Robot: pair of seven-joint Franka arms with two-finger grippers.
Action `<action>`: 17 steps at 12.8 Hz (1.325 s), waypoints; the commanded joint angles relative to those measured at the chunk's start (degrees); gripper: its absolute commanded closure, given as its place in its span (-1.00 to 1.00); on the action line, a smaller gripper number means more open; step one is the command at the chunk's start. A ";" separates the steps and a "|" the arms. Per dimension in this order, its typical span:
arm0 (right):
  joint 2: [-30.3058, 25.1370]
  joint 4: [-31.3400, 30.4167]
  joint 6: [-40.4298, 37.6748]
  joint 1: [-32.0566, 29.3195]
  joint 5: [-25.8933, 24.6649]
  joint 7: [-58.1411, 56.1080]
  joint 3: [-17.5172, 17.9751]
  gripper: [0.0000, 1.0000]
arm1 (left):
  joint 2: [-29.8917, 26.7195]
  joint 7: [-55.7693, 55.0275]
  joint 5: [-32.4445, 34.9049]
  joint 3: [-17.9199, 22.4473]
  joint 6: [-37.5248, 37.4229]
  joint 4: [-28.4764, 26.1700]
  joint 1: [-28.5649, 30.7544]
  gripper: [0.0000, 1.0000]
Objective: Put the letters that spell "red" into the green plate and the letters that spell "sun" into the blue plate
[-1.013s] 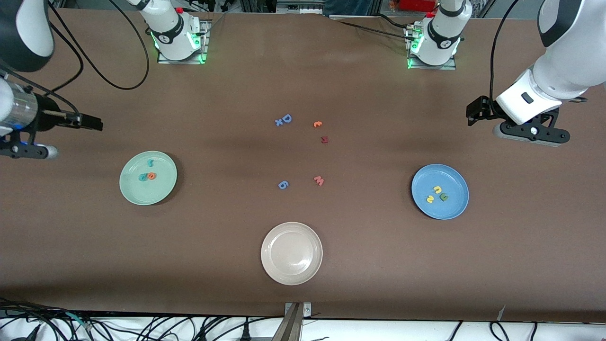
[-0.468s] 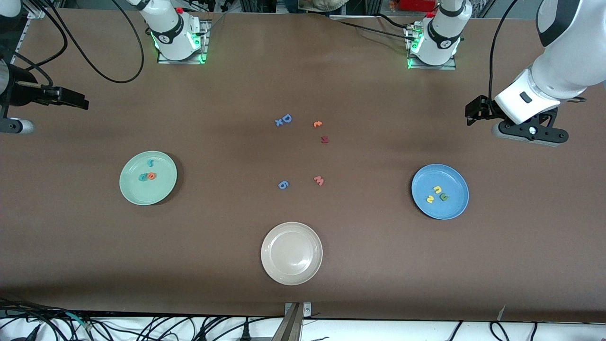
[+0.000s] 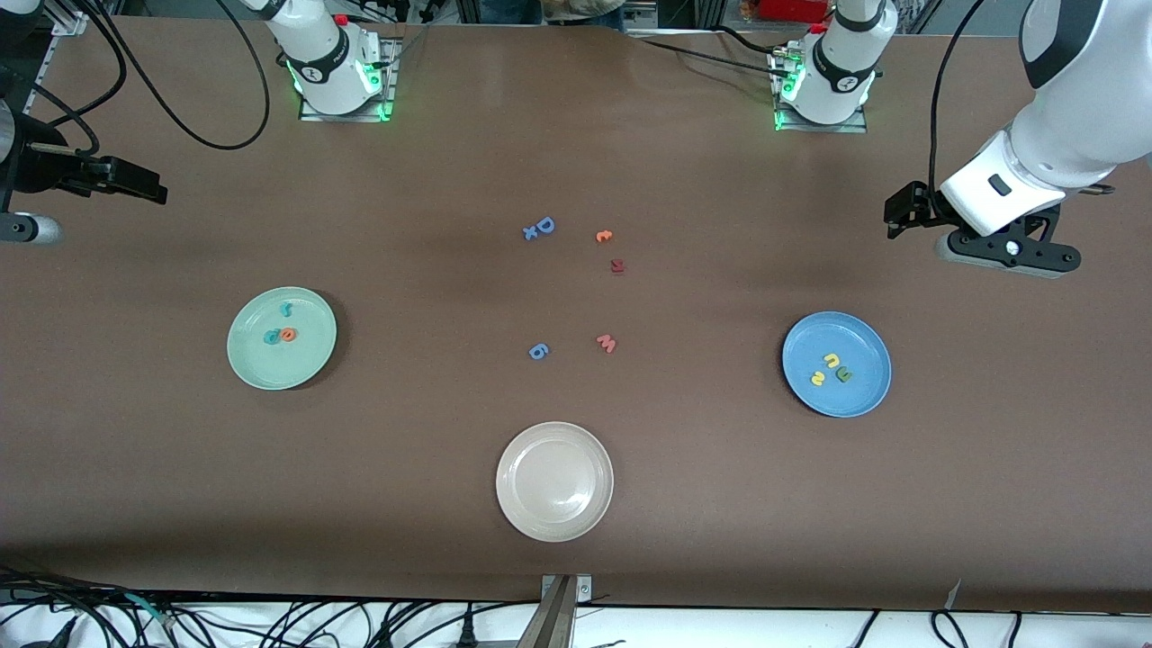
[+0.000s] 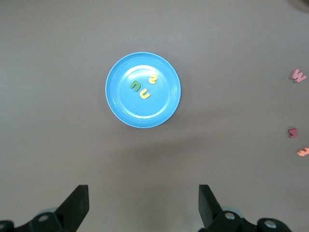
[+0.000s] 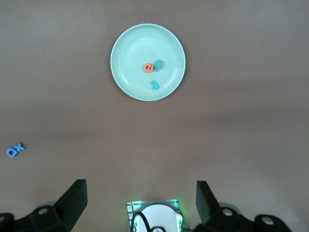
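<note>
The green plate lies toward the right arm's end of the table and holds a teal "r", a teal "d" and an orange "e". Toward the left arm's end, the blue plate holds a yellow "u", an olive "n" and a yellow "s". My left gripper hangs high over bare table beside the blue plate, open and empty. My right gripper is raised at the table's end past the green plate, also open and empty.
A beige-white plate sits near the front edge, midway along the table. Loose letters lie mid-table: a big blue "D", an orange letter, a dark red one, a pink "w" and a blue "6".
The right arm has drawn back and up toward its end of the table, away from the green plate. The left arm has barely shifted. No letter has moved.
</note>
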 commanded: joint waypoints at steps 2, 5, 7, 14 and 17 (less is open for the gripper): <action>-2.61 -2.96 1.71 0.73 1.13 -0.32 -0.88 -1.00 | 0.15 1.59 -1.33 0.32 -0.96 1.29 0.02 -1.00; -2.09 -2.70 2.50 0.90 1.04 -0.32 -0.88 -1.00 | 0.15 1.67 -1.33 0.32 -0.96 1.99 -0.06 -1.00; -0.86 -1.74 2.50 0.91 1.13 -0.32 -0.80 -1.00 | 0.06 1.33 -1.33 0.32 -0.96 2.44 -0.24 -1.00; -0.24 -1.21 2.42 0.73 1.13 -0.32 -0.88 -1.00 | 0.15 1.50 -1.33 0.32 -1.83 3.49 0.20 -1.00; -0.24 -1.21 2.42 0.73 1.22 -0.58 -0.88 -1.00 | 0.06 0.97 -1.33 0.32 -1.75 3.49 0.11 -1.00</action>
